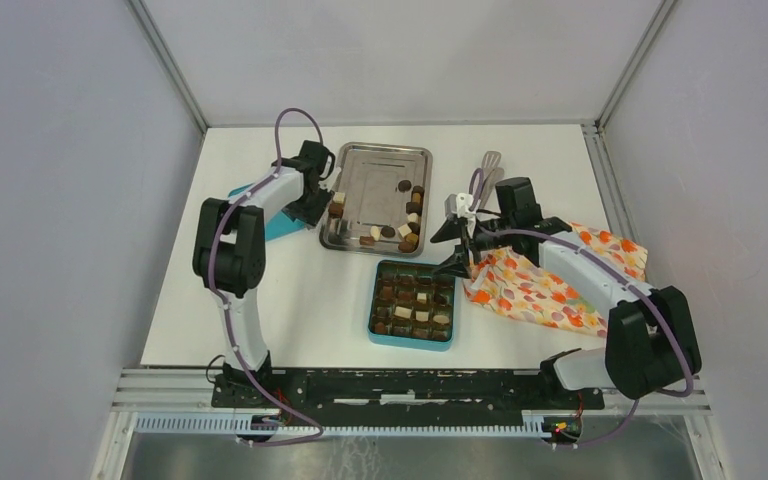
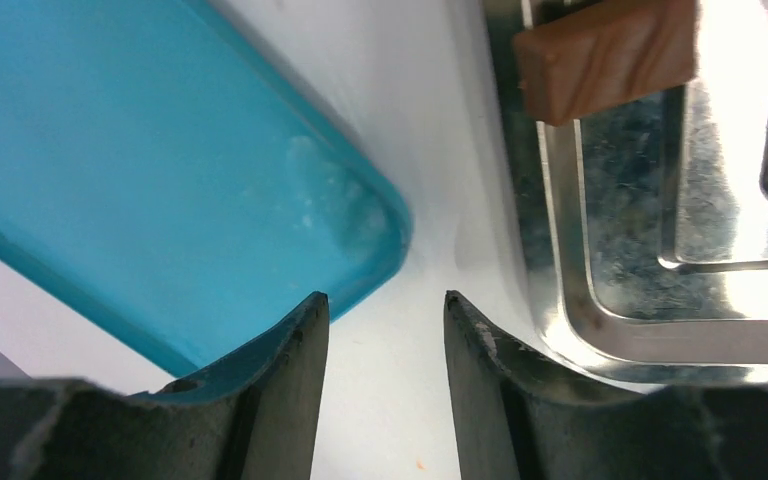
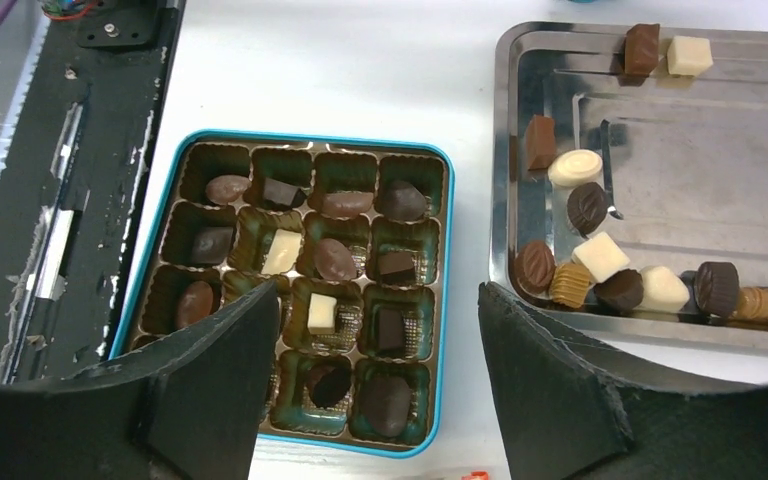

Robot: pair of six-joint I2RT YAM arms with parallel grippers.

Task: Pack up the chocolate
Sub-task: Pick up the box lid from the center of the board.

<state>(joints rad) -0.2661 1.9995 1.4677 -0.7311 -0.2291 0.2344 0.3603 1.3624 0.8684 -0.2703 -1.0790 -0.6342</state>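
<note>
Left arm (image 1: 250, 335), right arm (image 1: 582, 265): white links, black joints, purple cables; fingers (image 2: 285, 400) black, scuffed.

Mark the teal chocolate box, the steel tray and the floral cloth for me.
teal chocolate box (image 1: 410, 342): top external view, near rim.
steel tray (image 1: 372, 190): top external view, bare floor.
floral cloth (image 1: 520, 295): top external view, left part.

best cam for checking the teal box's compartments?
Right wrist: it looks down into the teal box, cells and chocolates distinct, though its finger covers one corner. Top external shows the box small. Left wrist doesn't show it, only a plain teal piece beside the steel tray.
</note>
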